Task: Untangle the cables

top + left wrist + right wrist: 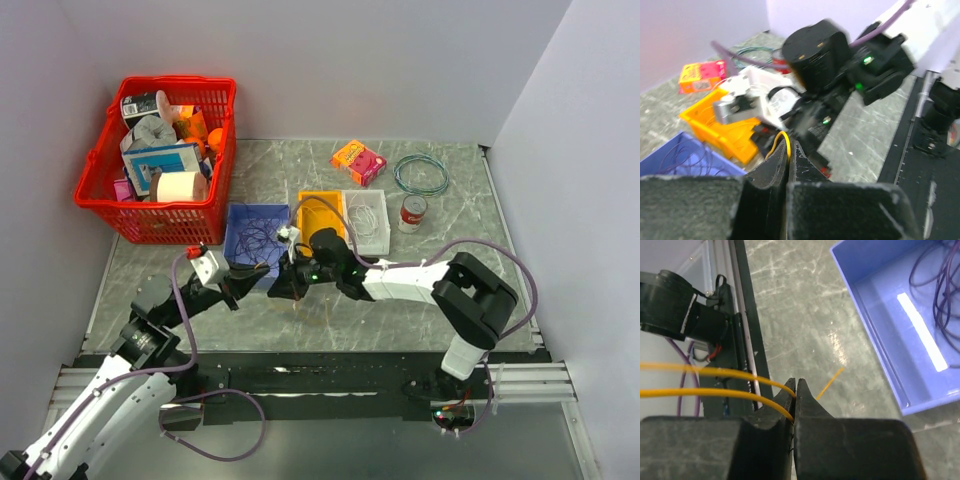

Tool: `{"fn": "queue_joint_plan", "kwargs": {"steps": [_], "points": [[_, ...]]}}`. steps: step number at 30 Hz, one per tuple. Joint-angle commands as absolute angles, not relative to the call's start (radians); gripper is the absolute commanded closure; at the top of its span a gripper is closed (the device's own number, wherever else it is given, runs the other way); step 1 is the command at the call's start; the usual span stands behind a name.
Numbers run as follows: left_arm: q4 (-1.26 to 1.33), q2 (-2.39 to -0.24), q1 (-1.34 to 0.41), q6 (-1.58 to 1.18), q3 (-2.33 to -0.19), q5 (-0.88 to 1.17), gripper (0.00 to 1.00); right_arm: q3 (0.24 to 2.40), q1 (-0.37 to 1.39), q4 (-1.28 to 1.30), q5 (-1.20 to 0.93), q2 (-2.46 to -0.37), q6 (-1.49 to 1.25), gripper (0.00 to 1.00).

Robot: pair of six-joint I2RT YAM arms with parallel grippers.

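A yellow-orange cable [715, 391] runs as two strands from the left into my right gripper [796, 383], which is shut on it. Its short end [830, 382] pokes out past the tips over the table. My left gripper [791, 146] is shut on the same yellow cable [783, 136], which loops up just beyond its tips. In the top view the left gripper [258, 285] and the right gripper [284, 286] meet tip to tip in front of the blue bin [240, 215]. Dark purple cables [940, 290] lie in that bin. A white cable [368, 225] lies in the clear bin.
A yellow bin [322, 200] stands between the blue and clear bins. A full red basket [95, 165] sits at the back left. At the back right are a pink-orange box [358, 161], a teal coiled ring [420, 173] and a can [412, 212].
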State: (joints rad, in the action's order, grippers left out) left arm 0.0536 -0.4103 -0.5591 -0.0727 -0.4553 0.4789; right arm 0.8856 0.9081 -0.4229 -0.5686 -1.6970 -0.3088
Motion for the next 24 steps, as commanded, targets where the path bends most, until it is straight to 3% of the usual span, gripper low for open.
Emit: {"fn": "queue_joint_plan", "kwargs": {"steps": [1,3,4,5,8,11,24], "points": [[0.049,-0.399,-0.549,-0.092,-0.48,0.368,0.96,0.946,0.873,-0.283,-0.537,-1.577,-0.285,1.0],[0.031,-0.388,-0.548,-0.043,-0.469,0.333,0.79,0.986,0.827,-0.142,-0.493,-1.537,-0.268,1.0],[0.006,-0.384,-0.549,-0.013,-0.454,0.316,0.67,0.998,0.807,-0.1,-0.477,-1.501,-0.267,1.0],[0.002,-0.379,-0.549,0.082,-0.445,0.311,0.47,1.008,0.76,-0.056,-0.469,-1.484,-0.271,1.0],[-0.086,-0.359,-0.549,0.259,-0.404,0.328,0.2,1.061,0.692,-0.011,-0.462,-1.442,-0.273,1.0],[-0.113,-0.351,-0.549,0.31,-0.368,0.284,0.05,1.143,0.628,0.044,-0.448,-1.445,-0.261,1.0],[-0.1,-0.334,-0.546,0.321,-0.324,0.279,0.02,1.411,0.508,0.003,-0.405,-1.617,-0.337,1.0]]}}
